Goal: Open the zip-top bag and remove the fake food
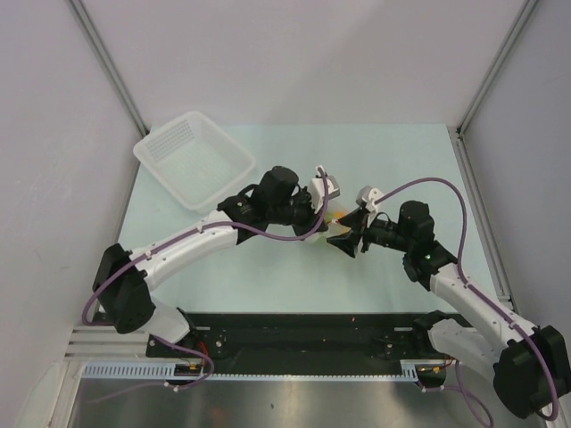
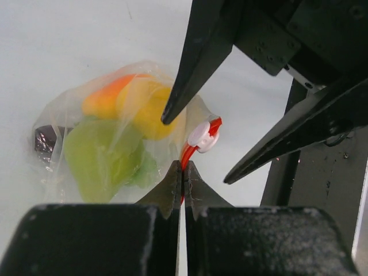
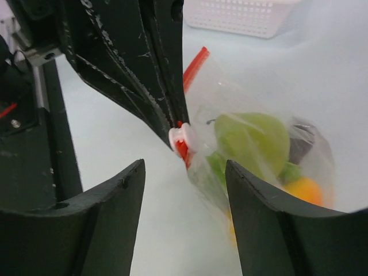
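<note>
The zip-top bag [image 2: 69, 115] is clear, with a red zip strip [image 2: 214, 125] and a white slider [image 2: 201, 136]. Inside it is the fake food: a green pear [image 2: 100, 155], a yellow fruit [image 2: 146, 106], an orange piece [image 2: 106, 99] and a small dark piece [image 2: 45, 141]. My left gripper [image 2: 183, 167] is shut on the red strip just below the slider. My right gripper [image 3: 184, 172] is open, with its fingers [image 3: 123, 198] on either side of the slider [image 3: 181, 137] and the bag's corner [image 3: 259, 149]; they do not touch it. In the top view the grippers [image 1: 323, 198] [image 1: 350, 234] meet at the bag [image 1: 332, 217].
A white slotted basket [image 1: 192, 159] stands at the back left of the pale green table [image 1: 268, 276]; its wall also shows in the right wrist view [image 3: 241, 14]. A black base rail [image 1: 294, 334] runs along the near edge.
</note>
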### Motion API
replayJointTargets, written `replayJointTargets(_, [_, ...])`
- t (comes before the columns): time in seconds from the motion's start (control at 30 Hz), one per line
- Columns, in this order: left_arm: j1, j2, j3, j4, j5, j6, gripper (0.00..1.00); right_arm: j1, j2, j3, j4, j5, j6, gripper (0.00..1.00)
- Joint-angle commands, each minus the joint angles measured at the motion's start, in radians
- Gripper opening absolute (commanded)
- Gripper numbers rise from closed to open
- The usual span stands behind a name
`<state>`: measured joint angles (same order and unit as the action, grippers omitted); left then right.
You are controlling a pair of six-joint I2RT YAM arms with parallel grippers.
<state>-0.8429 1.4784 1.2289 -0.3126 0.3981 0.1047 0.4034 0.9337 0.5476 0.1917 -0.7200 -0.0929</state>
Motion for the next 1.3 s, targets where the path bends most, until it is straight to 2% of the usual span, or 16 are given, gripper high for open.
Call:
replayJointTargets(0.0, [0.005,0.000,0.049,0.004,0.054,0.006,0.00,0.040,0.036,0.051,0.040,0.092,-0.122,0.59])
replayJointTargets(0.07, [0.005,0.002,0.049,0.003,0.051,0.010,0.00,0.040,0.045,0.049,0.049,0.103,-0.128,0.48])
replayJointTargets(0.27, [0.005,0.007,0.050,-0.016,0.058,0.026,0.00,0.038,0.033,0.034,0.072,0.123,-0.154,0.35])
replayJointTargets(0.43, [0.005,0.011,0.055,-0.026,0.073,0.036,0.00,0.018,0.043,0.034,0.097,0.065,-0.151,0.31])
replayJointTargets(0.47, [0.005,0.014,0.058,-0.028,0.074,0.041,0.00,0.017,0.047,0.034,0.098,0.050,-0.153,0.23])
replayJointTargets(0.53, [0.005,0.020,0.066,-0.037,0.071,0.044,0.00,0.012,0.050,0.041,0.089,0.034,-0.153,0.16])
replayJointTargets(0.6, [0.005,0.025,0.072,-0.042,0.071,0.046,0.00,0.012,0.044,0.043,0.086,0.016,-0.146,0.18])
replayJointTargets(0.73, [0.007,0.033,0.078,-0.040,0.082,0.044,0.00,0.017,0.028,0.031,0.089,0.025,-0.140,0.29])
replayJointTargets(0.93, [0.007,0.040,0.080,-0.049,0.085,0.046,0.00,0.015,0.022,0.037,0.091,0.030,-0.143,0.28])
replayJointTargets(1.07, [0.007,0.031,0.078,-0.045,0.090,0.038,0.01,0.015,0.042,0.052,0.058,0.013,-0.160,0.00])
replayJointTargets(1.1, [0.007,0.028,0.078,-0.043,0.075,0.033,0.05,0.012,0.043,0.054,0.052,0.005,-0.165,0.00])
replayJointTargets(1.13, [0.008,0.022,0.073,-0.036,0.070,0.023,0.22,0.011,0.043,0.054,0.040,0.001,-0.169,0.00])
replayJointTargets(1.2, [0.008,-0.004,0.044,0.001,0.070,0.021,0.36,0.011,0.040,0.055,0.031,-0.001,-0.166,0.00])
replayJointTargets(1.23, [0.008,-0.013,0.032,0.019,0.062,0.017,0.53,0.005,0.039,0.057,0.011,-0.012,-0.165,0.00])
replayJointTargets(1.27, [0.007,-0.033,0.021,0.056,0.056,0.013,0.56,0.000,0.039,0.064,-0.001,-0.039,-0.165,0.00])
